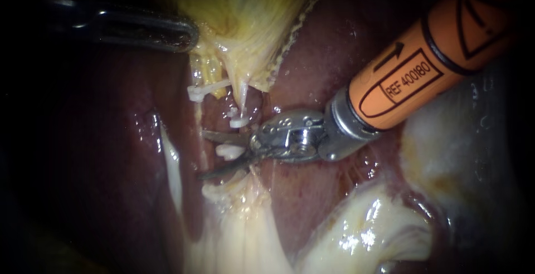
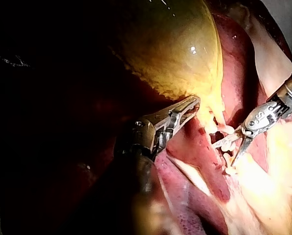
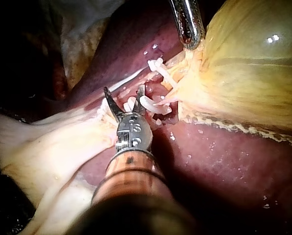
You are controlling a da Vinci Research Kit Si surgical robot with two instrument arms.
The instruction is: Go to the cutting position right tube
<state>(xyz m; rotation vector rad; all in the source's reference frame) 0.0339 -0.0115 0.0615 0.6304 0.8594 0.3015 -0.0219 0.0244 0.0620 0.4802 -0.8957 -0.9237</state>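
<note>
Closest to the lens, the orange shaft [image 1: 429, 51] of the right instrument is seen entering from the upper right of the endoscope frame. The right end effector [image 1: 201, 156], a pair of blades, is held apart at frame centre, with a white clip [image 1: 229, 151] lying between the blades. The right tube [image 1: 243, 93] is seen as a thin pale strand running down from the gallbladder [image 1: 245, 12] to a second clip [image 1: 239, 122] just above the upper blade. At upper left, the left end effector [image 1: 188, 34] is clamped on the gallbladder's edge. Dark red liver [image 1: 323, 57] is spread behind, and pale tissue [image 1: 356, 235] is piled at lower right.
</note>
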